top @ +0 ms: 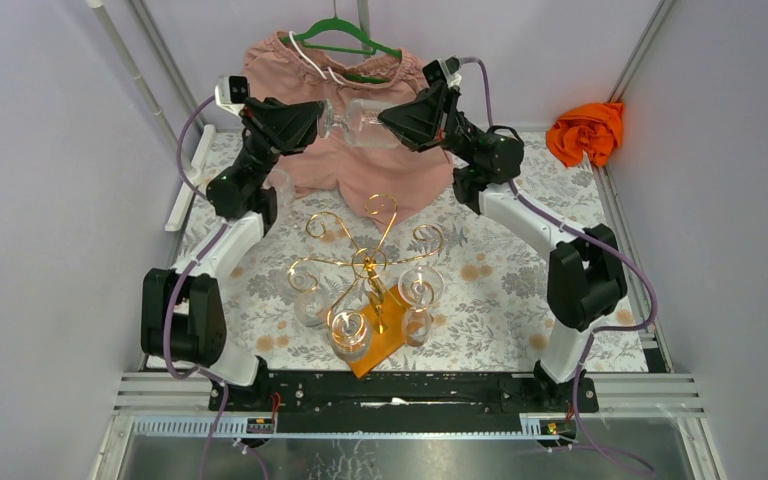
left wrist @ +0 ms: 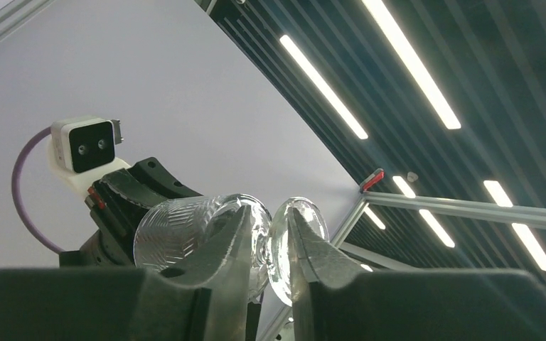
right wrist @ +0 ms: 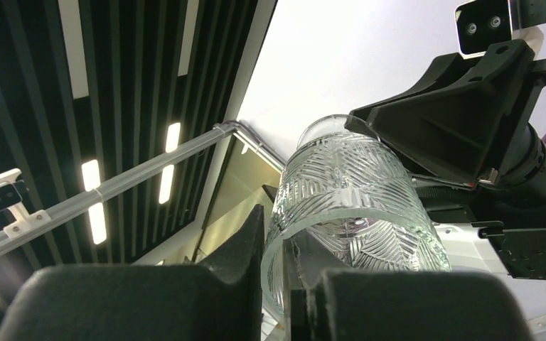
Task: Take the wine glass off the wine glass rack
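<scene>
A clear cut-pattern wine glass [top: 360, 122] hangs level in the air at the back, between my two raised grippers. My left gripper [top: 328, 122] straddles the edge of its foot, and in the left wrist view the gripper [left wrist: 269, 222] stands open, with a gap wider than the stem. The bowl [left wrist: 178, 227] lies left of the fingers. My right gripper [top: 385, 118] is shut on the bowl's rim; the right wrist view shows the gripper [right wrist: 274, 229] with one finger inside the wine glass [right wrist: 355, 192] and one outside. The gold wine glass rack [top: 370, 262] stands below on its orange base [top: 385, 335].
Other glasses [top: 348, 328] hang upside down from the rack's front arms. A pink garment [top: 360, 170] on a green hanger [top: 345, 40] hangs behind the held glass. An orange cloth [top: 585, 130] lies at the back right. A white rail [top: 188, 175] runs along the left edge.
</scene>
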Controlling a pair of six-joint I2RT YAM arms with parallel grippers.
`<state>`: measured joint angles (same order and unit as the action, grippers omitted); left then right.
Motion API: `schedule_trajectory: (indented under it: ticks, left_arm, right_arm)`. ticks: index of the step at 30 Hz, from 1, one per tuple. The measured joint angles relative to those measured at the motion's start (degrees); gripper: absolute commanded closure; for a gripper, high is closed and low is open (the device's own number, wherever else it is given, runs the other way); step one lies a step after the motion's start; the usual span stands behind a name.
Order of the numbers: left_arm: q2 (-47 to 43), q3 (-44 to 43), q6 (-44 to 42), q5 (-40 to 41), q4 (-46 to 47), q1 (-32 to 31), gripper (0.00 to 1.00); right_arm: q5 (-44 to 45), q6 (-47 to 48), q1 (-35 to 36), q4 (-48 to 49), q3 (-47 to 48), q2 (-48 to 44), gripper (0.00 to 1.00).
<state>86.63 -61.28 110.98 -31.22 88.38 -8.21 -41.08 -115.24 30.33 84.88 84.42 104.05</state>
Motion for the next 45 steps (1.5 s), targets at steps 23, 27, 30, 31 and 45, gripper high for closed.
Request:
schedule_trajectory:
  ticks: [23,27,30,31,45]
  left_arm:
    - [-4.63,-27.63,-47.56,-0.92,-70.75,-0.76,0.47]
    - [-6.38,-32.81,-57.37,6.27,-89.85,-0.76,0.48]
    - [-8.31,-34.36,-62.47,11.19,-100.17,-0.76,0.48]
    - [-8.63,-34.77,-63.52,12.22,-102.27,-0.76,0.48]
    - [-9.51,-39.87,-76.28,23.87,-122.20,-1.46,0.46]
  right_arm:
    - [7.19,66.82,2.64,-83.41,16.46,-27.23,1.00]
    - [19.93,80.11,2.51,-102.14,26.75,-27.26,1.00]
    - [30.62,87.23,2.25,-113.55,31.26,-25.79,1.00]
    - [34.49,89.42,1.97,-117.24,32.65,-24.63,1.00]
    - [51.67,101.98,-16.87,-144.87,46.27,5.16,1.00]
